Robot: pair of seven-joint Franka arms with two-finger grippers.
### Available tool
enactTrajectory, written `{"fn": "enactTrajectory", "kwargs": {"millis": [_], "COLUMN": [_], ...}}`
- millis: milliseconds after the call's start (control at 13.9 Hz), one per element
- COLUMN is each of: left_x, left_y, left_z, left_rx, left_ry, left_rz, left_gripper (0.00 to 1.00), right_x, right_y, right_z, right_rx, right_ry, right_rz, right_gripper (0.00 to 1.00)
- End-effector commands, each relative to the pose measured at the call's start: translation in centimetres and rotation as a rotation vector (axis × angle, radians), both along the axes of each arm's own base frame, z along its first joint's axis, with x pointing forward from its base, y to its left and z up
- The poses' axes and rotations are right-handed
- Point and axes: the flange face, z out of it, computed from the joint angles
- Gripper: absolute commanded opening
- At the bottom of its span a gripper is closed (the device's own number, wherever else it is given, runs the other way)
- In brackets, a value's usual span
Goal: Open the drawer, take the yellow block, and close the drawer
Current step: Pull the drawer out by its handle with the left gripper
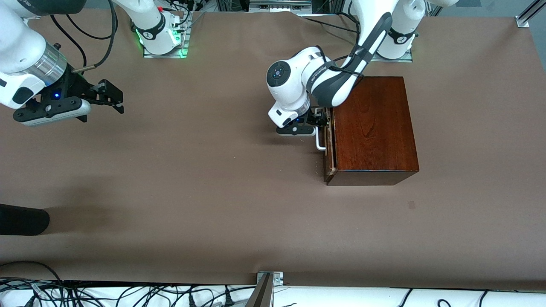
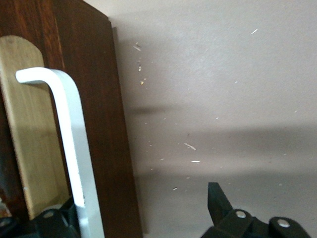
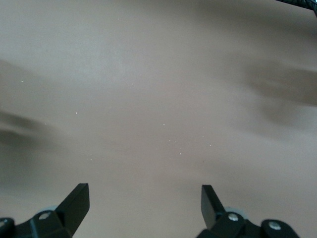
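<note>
The dark reddish-brown wooden box (image 1: pixel 375 128) stands toward the left arm's end of the table. Its drawer (image 1: pixel 329 147) faces the right arm's end and stands out from the box by only a narrow strip; its inside is hidden. My left gripper (image 1: pixel 319 120) is open in front of the drawer, with one finger on each side of the white handle (image 1: pixel 320 143). In the left wrist view the handle (image 2: pixel 72 148) crosses the dark drawer front (image 2: pixel 101 124), and my left gripper (image 2: pixel 133 210) straddles it. The yellow block is out of view. My right gripper (image 1: pixel 111 99) waits open and empty over bare table (image 3: pixel 143 198).
A dark rounded object (image 1: pixel 21 219) juts in at the table's edge at the right arm's end, nearer to the camera. Cables and a metal bracket (image 1: pixel 268 281) line the near edge. Brown table surface (image 1: pixel 213 170) lies between the two grippers.
</note>
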Motion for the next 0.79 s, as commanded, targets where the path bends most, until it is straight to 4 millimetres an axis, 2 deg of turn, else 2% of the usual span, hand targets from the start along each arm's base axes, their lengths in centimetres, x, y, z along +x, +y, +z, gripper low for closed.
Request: {"fn": "enactTrajectory", "kwargs": {"millis": [0, 143, 502, 574, 717], "left_x": [-0.7, -1.1, -0.1, -0.8, -1.6], "left_y": [-2.9, -4.5, -7.9, -8.7, -9.1], "left_z": [-1.0, -0.9, 0.4, 0.8, 1.1], "left_rx": [-0.081, -0.136, -0.232, -0.237, -0.224], "left_ry": [-0.073, -0.108, -0.093, -0.093, -0.085], "left_rz": [0.019, 0.043, 0.091, 0.076, 0.056], "left_gripper": [1.00, 1.00, 1.00, 1.00, 1.00], "right_x": [0.1, 0.1, 0.3, 0.4, 0.4], "right_y": [-0.1, -0.2, -1.1, -1.3, -1.2], "right_z": [0.5, 0.5, 0.5, 0.5, 0.5], "right_rx": [0.003, 0.003, -0.006, -0.007, -0.009], "right_ry": [-0.008, -0.008, -0.012, -0.012, -0.017], "right_rz": [-0.015, -0.017, -0.030, -0.031, -0.028], "right_gripper": [1.00, 1.00, 1.00, 1.00, 1.00]}}
